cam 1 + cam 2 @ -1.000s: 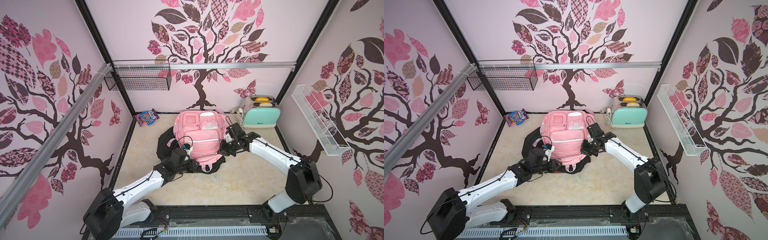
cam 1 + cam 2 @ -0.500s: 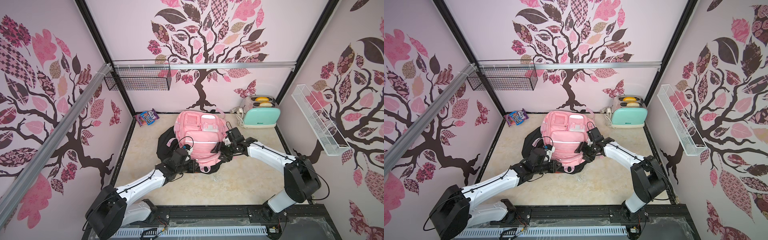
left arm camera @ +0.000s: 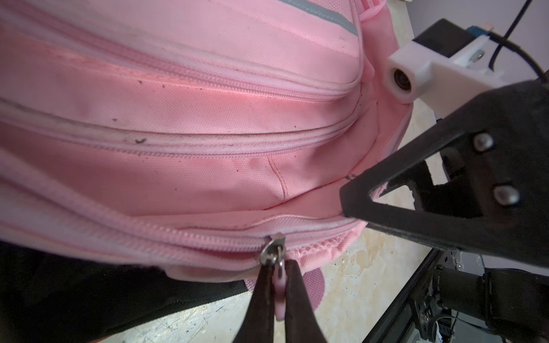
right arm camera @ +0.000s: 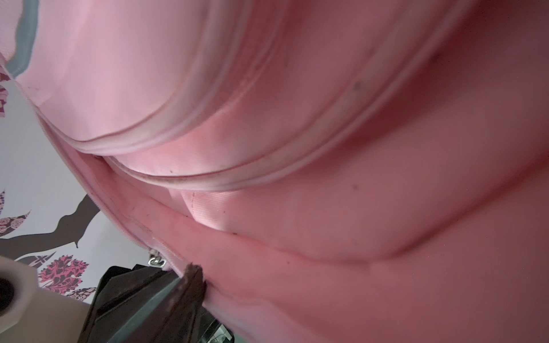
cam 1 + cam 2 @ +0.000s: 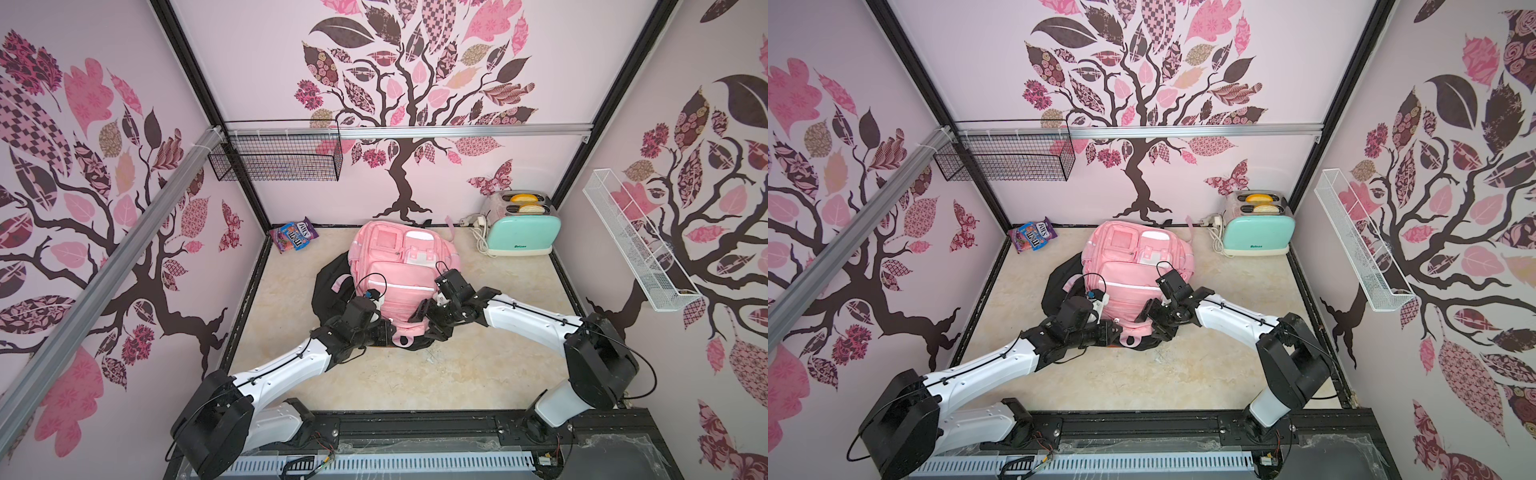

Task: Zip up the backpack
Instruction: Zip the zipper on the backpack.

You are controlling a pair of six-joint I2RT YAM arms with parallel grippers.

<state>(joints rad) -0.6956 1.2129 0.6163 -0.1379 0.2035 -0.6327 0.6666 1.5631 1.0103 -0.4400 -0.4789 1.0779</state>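
A pink backpack (image 5: 399,266) lies flat on the floor in both top views, its near end between my two grippers. My left gripper (image 3: 277,264) is shut on the pink pull tab (image 3: 279,285) that hangs from the metal zipper slider (image 3: 271,252) on the lowest zipper track. In a top view it sits at the backpack's near left corner (image 5: 388,334). My right gripper (image 5: 428,320) stands open at the near right corner, its fingers spread against the fabric. In the right wrist view only one fingertip (image 4: 191,276) shows, pressed into the pink fabric next to the slider (image 4: 156,261).
Black cloth (image 5: 328,286) lies under the backpack's left side. A mint toaster (image 5: 521,232) with its cord stands at the back right, a candy bag (image 5: 294,237) at the back left. A black wire basket (image 5: 276,160) and a white wire shelf (image 5: 636,241) hang on the walls.
My right gripper has slid from the backpack's right side toward its near corner and has opened. The left gripper has stayed shut on the pull tab, hardly moving.
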